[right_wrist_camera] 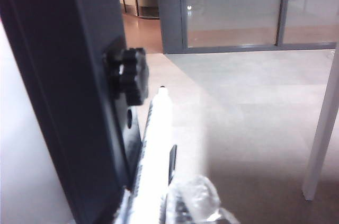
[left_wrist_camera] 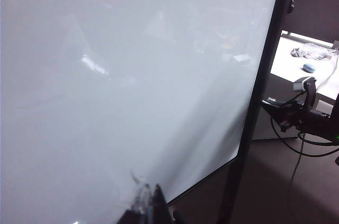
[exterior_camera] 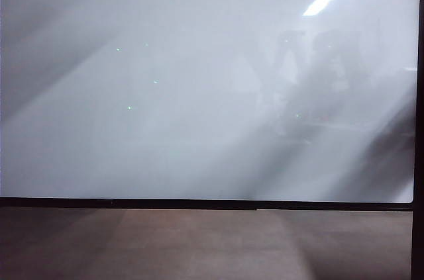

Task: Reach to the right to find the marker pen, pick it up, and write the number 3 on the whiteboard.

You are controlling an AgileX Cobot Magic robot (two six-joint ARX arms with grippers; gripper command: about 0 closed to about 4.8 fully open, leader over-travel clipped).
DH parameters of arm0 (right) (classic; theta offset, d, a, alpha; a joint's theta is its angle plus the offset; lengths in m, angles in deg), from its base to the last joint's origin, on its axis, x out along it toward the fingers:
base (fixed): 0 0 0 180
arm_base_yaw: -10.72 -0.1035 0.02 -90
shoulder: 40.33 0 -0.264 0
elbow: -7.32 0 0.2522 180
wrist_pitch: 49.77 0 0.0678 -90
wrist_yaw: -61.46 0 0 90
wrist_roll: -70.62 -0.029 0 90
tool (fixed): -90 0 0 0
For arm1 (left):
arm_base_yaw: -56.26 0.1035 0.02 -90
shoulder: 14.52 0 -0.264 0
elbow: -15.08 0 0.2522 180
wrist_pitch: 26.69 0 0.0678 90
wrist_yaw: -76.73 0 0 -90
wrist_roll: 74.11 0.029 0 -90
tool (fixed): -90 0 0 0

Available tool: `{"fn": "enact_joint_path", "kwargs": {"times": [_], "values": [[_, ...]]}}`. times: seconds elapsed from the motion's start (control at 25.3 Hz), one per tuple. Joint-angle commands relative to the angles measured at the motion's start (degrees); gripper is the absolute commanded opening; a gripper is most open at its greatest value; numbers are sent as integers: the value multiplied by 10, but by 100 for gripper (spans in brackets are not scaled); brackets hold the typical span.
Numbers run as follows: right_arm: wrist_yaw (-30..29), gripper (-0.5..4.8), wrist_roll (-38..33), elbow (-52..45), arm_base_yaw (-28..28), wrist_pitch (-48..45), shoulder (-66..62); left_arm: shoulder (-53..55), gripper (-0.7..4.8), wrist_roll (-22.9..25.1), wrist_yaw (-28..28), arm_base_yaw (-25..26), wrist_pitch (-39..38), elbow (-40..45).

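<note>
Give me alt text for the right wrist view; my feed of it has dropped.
A slim white marker pen with a dark tip lies between the right pincer's fingers, one wrapped in clear film, pointing away from the camera. Beside it stands the dark frame post of the whiteboard, with a black knob. Beyond lie a pale floor and glass doors.

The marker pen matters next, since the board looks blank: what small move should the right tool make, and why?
Probably finish closing the right tool on the marker pen before lifting: the pen lies between its fingers beside the whiteboard frame's black knob, and no 3 is written. The left tool stays near the board.
</note>
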Motion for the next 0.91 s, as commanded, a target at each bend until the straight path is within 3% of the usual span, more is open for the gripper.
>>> {"fn": "enact_joint_path", "kwargs": {"times": [0.04, 0.91], "values": [[1, 97, 0, 1, 0, -6, 2, -2, -5, 4, 0, 0, 7, -3], [1, 71, 0, 1, -1, -6, 2, -2, -5, 4, 0, 0, 7, -3]]}}
